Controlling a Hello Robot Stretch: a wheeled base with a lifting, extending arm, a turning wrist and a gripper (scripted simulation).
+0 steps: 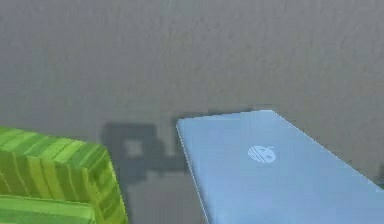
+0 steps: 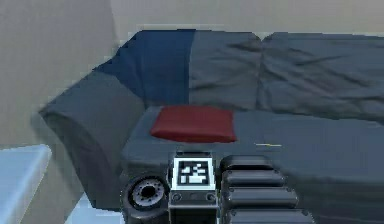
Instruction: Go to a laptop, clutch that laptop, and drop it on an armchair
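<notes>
Gripper [image 2: 146, 194] sits low in the arm side view with the dark sofa [image 2: 300, 70] right behind it, so I can't tell if it's got anything. The closed grey-blue laptop [image 1: 275, 170] is at the forward view's lower right, long axis slanting upper left to lower right. Its pale corner seems to show again at the arm side view's left edge, so it lies left of the gripper, near it. Green striped block [image 1: 55, 172] sits left of the laptop. Farther out, 1 red cushion [image 2: 195, 124] on the sofa
</notes>
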